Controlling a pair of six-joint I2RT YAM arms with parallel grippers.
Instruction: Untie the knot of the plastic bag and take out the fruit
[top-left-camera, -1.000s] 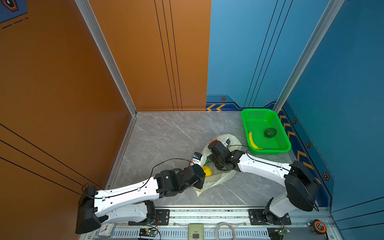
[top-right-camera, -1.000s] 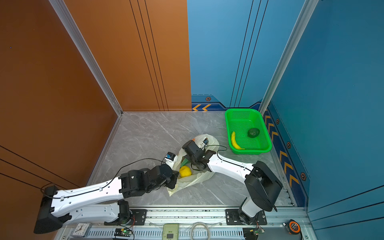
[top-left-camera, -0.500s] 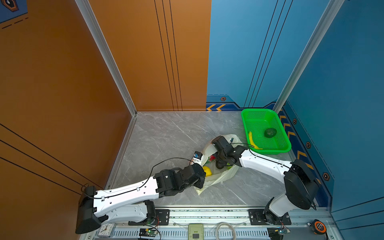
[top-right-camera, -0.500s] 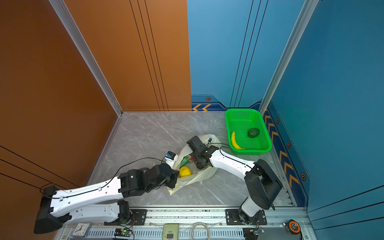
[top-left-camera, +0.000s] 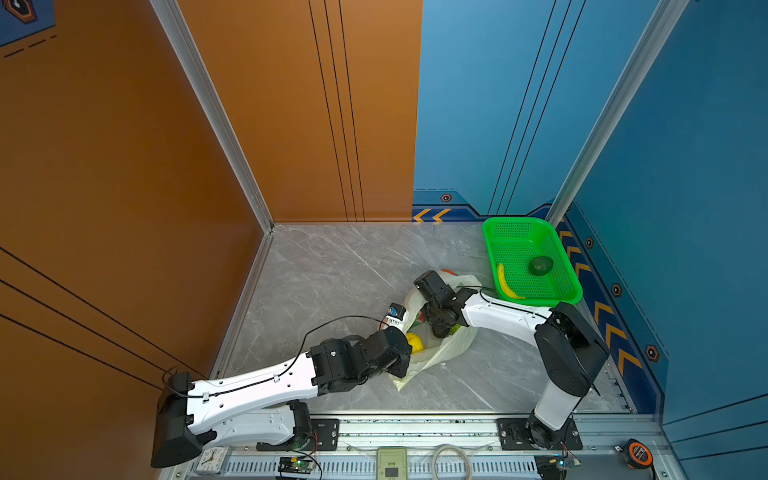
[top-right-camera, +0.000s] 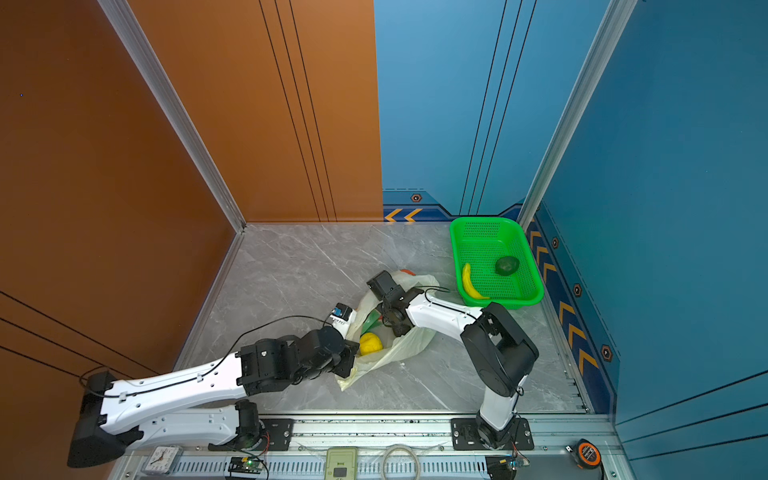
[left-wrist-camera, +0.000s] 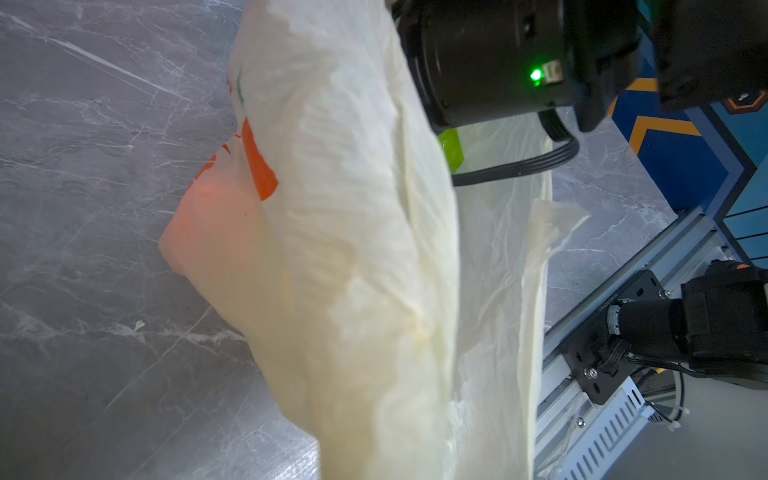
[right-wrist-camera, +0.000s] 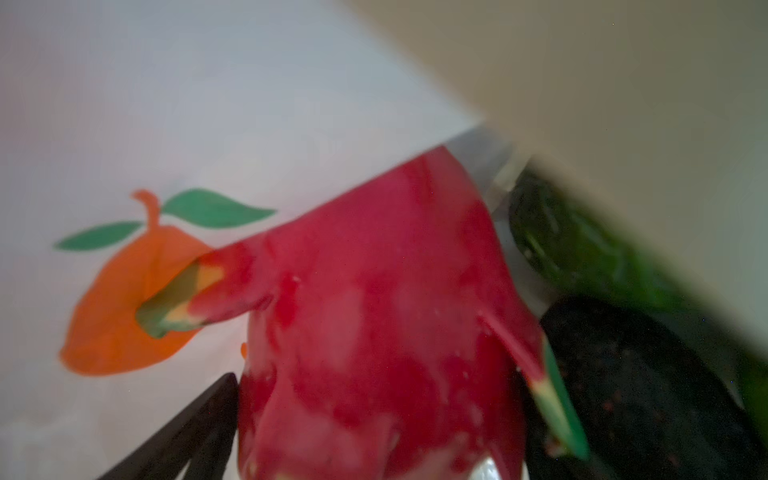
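At the left, the left jaws are shut on the near rim of the bag (top-left-camera: 440, 353) and hold the film up so that the mouth gapes. In the left wrist view the pale film fills the middle of the frame. No knot shows anywhere and the handles hang loose, so the untying looks done. Just inside the mouth a lemon (top-left-camera: 414, 343) lies in plain sight in both top views.

Further right, the right jaws reach down into the bag and stand wide. The right wrist view puts a red dragon fruit (right-wrist-camera: 374, 332) between them, with one black finger (right-wrist-camera: 208, 411) close by its side. That picture is blurred, so I cannot tell whether they touch it. A green fruit (top-left-camera: 456, 328) lies just beside the jaws in a top view.

At the far right of the desk (top-left-camera: 332, 270), the basket (top-left-camera: 519, 241) already holds a banana (top-left-camera: 505, 282) and an avocado (top-left-camera: 540, 265), lying apart from each other.

The job seems about halfway: two pieces are out and at least three are left in the bag, with the dragon fruit likely next.
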